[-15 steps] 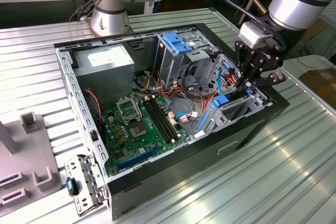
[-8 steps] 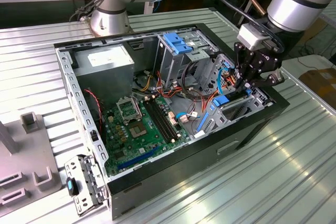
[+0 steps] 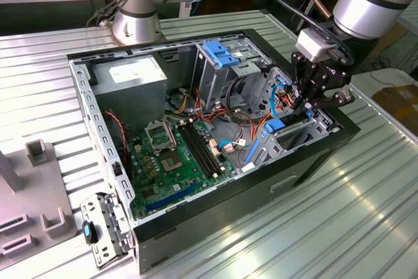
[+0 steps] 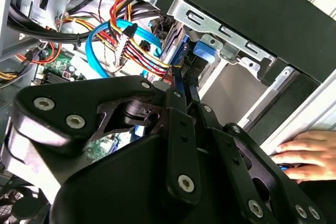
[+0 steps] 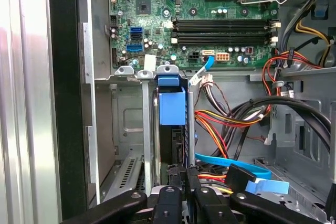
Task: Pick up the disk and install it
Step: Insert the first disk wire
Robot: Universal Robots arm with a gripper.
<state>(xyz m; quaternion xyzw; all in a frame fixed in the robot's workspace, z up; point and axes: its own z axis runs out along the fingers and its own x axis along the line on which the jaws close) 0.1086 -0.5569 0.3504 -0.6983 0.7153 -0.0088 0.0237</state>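
The disk (image 5: pixel 170 142) stands on edge in a slot of the metal drive bay (image 5: pixel 128 129) at the front corner of the open computer case (image 3: pixel 215 217). Its light-blue carrier (image 5: pixel 172 106) runs along the edge that faces the motherboard (image 5: pixel 210 19). My gripper (image 5: pixel 182 179) is shut on the opposite end of the disk, with its black fingers (image 4: pixel 178 103) close together around the dark body and blue rail. In the exterior view the gripper (image 3: pixel 305 108) reaches down into the bay at the case's right end, just above the blue carrier (image 3: pixel 274 126).
Bundles of red, orange, yellow and blue cables (image 5: pixel 231 124) lie beside the bay. A grey upright cage with a blue latch (image 3: pixel 221 53) stands behind it. A person's hand (image 4: pixel 310 150) rests outside the case wall. A second arm's base (image 3: pixel 137 11) stands behind the case.
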